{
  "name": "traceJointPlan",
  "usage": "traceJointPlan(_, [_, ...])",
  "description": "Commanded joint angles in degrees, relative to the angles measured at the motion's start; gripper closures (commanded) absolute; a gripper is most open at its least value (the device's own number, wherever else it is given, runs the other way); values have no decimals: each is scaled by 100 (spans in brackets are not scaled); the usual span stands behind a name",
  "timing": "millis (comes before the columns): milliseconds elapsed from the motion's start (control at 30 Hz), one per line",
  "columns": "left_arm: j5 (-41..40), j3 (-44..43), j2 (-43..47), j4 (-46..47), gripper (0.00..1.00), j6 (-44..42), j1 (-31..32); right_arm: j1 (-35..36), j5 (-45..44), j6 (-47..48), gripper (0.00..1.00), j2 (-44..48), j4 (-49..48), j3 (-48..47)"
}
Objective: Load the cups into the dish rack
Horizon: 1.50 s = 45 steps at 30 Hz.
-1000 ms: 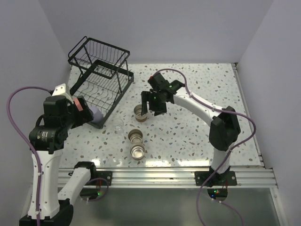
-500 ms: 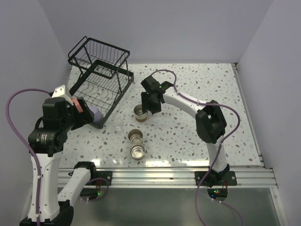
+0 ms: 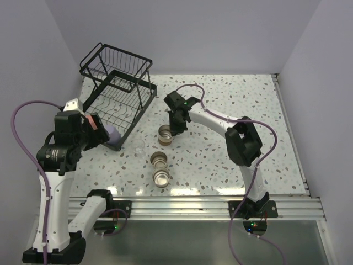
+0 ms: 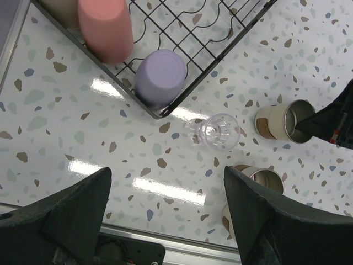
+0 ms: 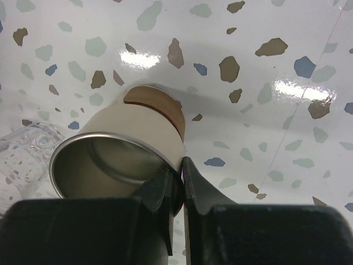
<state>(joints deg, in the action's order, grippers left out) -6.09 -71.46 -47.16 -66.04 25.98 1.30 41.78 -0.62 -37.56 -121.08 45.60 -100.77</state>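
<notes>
Steel lines the cream cup [image 5: 124, 141] that the right jaws pinch by its rim. One finger is inside and one outside, and they are nearly closed on the thin wall. It sits on the worktop [image 3: 231, 149], just right of the dish rack [image 3: 118, 91]. The left jaws hang wide apart above the worktop with nothing between them.

From above, the left arm [image 3: 60, 149] covers most of the pink cup [image 4: 105, 27], and the tan cup [image 4: 59, 8] cannot be made out there. The left wrist view cuts the tan cup off at its top edge. In that view a dark finger [image 4: 276, 221] half hides the near steel cup [image 3: 161, 178].

Seven cups show in all. Three are in the rack's lower tray: the tan one, the pink one, and a lavender cup [image 4: 160, 77] at the corner, these last two bottom up. Four are on the worktop: the cream one, a clear glass [image 4: 218, 131] just beside the rack's corner, the far steel cup [image 3: 159, 160], and the near one close by it, towards the arms.
</notes>
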Motion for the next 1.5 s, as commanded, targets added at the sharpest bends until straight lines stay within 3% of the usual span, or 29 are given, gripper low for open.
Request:
traceJointPlan(0, [-226, -34, -4, 205, 15, 48, 10, -3, -78, -23, 100, 347, -25, -110])
traceJointPlan(233, [98, -26, 329, 994, 11, -40, 11, -56, 1, -120, 100, 1129, -34, 66])
traceJointPlan(333, [868, -175, 243, 997, 7, 13, 10, -100, 210, -234, 100, 1560, -78, 136])
traceJointPlan(467, [2100, -167, 74, 1285, 8, 117, 11, -284, 1141, -752, 100, 2184, -885, 452])
traceJointPlan(633, [3881, 79, 444, 2925, 2, 741, 2, -390, 2671, -1612, 100, 2816, -2114, 699])
traceJointPlan(767, [4720, 553, 759, 4439, 1, 1776, 10, -390, 3497, -2462, 100, 3177, -3307, 1224])
traceJointPlan(933, [5073, 1423, 1024, 6230, 0, 2727, 2, -390, 3955, -3738, 100, 3599, -5004, 1964])
traceJointPlan(1033, [5056, 1837, 1147, 6962, 0, 3202, 10, -399, 4061, -4126, 100, 3775, -5481, 2184])
traceJointPlan(1467, [4819, 2935, 1331, 8439, 0, 4089, 2, -337, 4439, -4444, 100, 3986, -5747, 2307])
